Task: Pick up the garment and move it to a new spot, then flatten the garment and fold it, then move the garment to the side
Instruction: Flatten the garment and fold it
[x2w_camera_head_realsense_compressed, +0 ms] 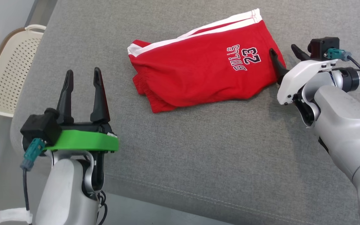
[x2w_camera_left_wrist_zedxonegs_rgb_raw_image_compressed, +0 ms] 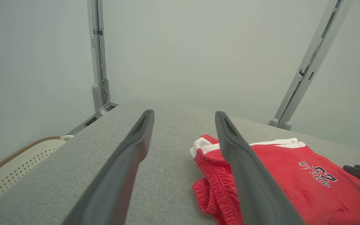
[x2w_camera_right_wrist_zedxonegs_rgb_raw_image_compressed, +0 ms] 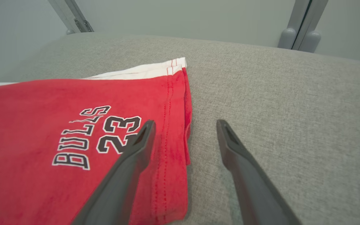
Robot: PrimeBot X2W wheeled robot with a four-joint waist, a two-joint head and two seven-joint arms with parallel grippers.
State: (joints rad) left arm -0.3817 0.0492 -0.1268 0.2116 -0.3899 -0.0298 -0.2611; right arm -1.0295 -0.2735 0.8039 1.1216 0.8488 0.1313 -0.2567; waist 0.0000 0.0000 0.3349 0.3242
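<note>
Grey cushion [x2w_camera_head_realsense_compressed: 198,162] under everything. At 7 o'clock my left hand [x2w_camera_head_realsense_compressed: 83,70] is spread and empty, well apart from the red shorts [x2w_camera_head_realsense_compressed: 198,72]. At 2 my right hand [x2w_camera_head_realsense_compressed: 283,48], spread too, straddles the hem. Worry: I'd pinch only the top layer and the fold peels open. Shorts sit around 12, folded, waistband bunched, white stripe far side.

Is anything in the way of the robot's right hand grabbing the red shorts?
Nothing visible is. The open right gripper sits at the hem of the red Bulls shorts, jaws straddling the edge: one over fabric, one over bare grey cushion.
</note>
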